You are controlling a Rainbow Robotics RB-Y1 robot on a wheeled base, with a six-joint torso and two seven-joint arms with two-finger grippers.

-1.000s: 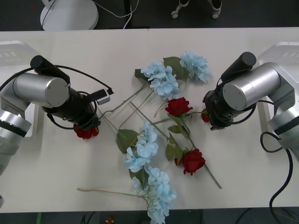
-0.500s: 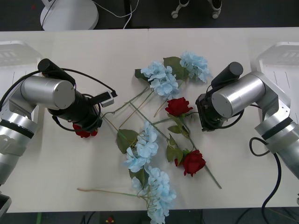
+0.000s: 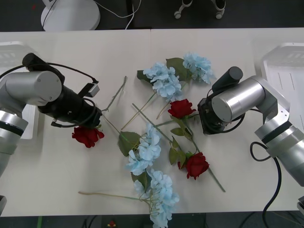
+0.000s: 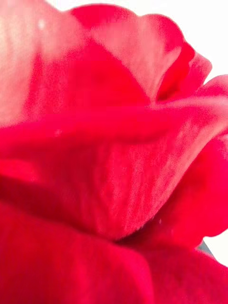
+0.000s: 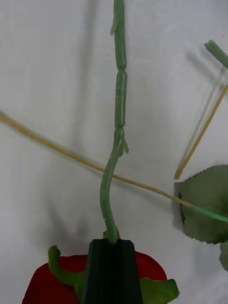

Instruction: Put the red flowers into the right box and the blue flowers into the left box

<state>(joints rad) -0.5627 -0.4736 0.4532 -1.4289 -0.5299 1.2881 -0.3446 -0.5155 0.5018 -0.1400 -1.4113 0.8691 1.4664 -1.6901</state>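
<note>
My left gripper (image 3: 94,119) (image 5: 112,243) is shut on the green stem (image 5: 117,142) of a red rose (image 3: 87,136), just above the bloom (image 5: 149,270). That stem slants up toward the table's middle (image 3: 118,90). Two more red flowers (image 3: 181,108) (image 3: 196,164) lie in the central pile. Blue flowers lie at the back (image 3: 164,80) (image 3: 198,65) and toward the front (image 3: 142,149) (image 3: 161,194). My right gripper (image 3: 207,119) points down just right of the pile, and red petals (image 4: 109,166) press right up against its camera.
A white box (image 3: 14,54) stands at the table's left edge and another white box (image 3: 285,61) at the right edge. Loose stems and leaves (image 3: 127,141) cross the middle. A bare stem (image 3: 109,194) lies near the front edge.
My left gripper has turned with the rose, whose bloom now shows fully and whose stem has swung out of the pile. My right arm has shifted left toward the pile.
</note>
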